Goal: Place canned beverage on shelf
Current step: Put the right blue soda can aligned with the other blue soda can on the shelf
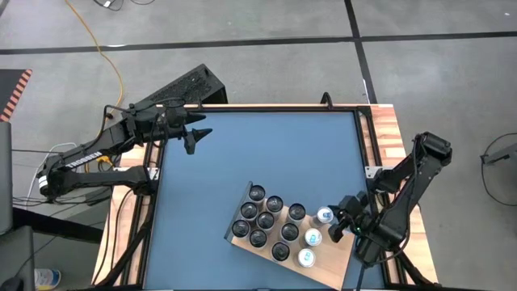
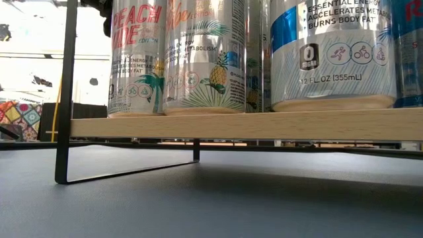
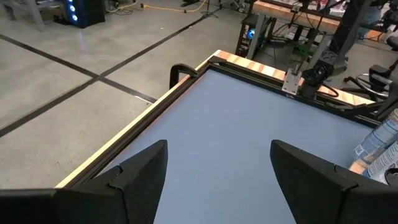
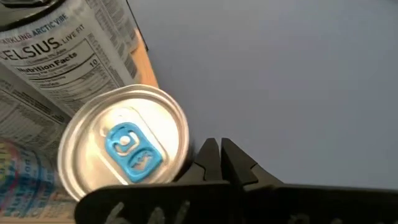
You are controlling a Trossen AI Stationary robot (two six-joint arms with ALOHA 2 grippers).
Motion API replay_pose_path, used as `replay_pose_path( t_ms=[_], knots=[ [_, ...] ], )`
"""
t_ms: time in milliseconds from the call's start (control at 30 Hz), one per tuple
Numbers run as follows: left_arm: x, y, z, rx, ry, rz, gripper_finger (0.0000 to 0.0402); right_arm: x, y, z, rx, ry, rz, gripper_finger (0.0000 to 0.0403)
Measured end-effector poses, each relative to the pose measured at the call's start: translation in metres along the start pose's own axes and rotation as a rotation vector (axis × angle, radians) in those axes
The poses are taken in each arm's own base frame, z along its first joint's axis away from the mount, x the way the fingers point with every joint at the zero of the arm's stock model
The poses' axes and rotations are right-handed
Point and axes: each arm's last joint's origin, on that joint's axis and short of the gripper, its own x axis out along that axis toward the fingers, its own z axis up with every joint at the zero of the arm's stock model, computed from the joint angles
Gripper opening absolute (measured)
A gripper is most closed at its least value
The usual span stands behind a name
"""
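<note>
I'm looking at the shelf (image 1: 339,260) in the lower centre-right of the high view, sitting at an angle on the blue table (image 1: 258,153). It's loaded with cans: a block of dark-topped cans (image 1: 266,220) on its left part, and silver cans with blue tabs toward the right.

Right gripper (image 1: 347,229) is just beside the silver can (image 1: 325,215) at the shelf's upper right edge, jaws clenched tight, nothing between them. In the right wrist view the closed tips (image 4: 219,151) sit right next to that can's rim (image 4: 124,144); I can't tell if they touch.

Left gripper (image 1: 196,134) hovers over the table's upper left, well apart from the shelf, fingers (image 3: 140,171) parted, holding nothing.

Low view: cans stand upright on the board (image 2: 244,124).
</note>
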Motion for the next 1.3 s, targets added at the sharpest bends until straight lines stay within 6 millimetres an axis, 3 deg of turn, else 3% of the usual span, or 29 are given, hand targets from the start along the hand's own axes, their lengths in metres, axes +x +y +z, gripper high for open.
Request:
replay_pose_path(
  t_ms=[767, 1300],
  knots=[
    [0.0, 0.0, 0.0, 0.0, 0.0, 0.0, 0.027, -0.001, 0.014, -0.002, 0.012, 0.018, 0.108, 0.0],
    [0.0, 0.0, 0.0, -0.001, 0.0, -0.001, 0.027, 0.01, 0.023, 0.006, -0.021, 0.031, 0.123, 0.0]
  ],
)
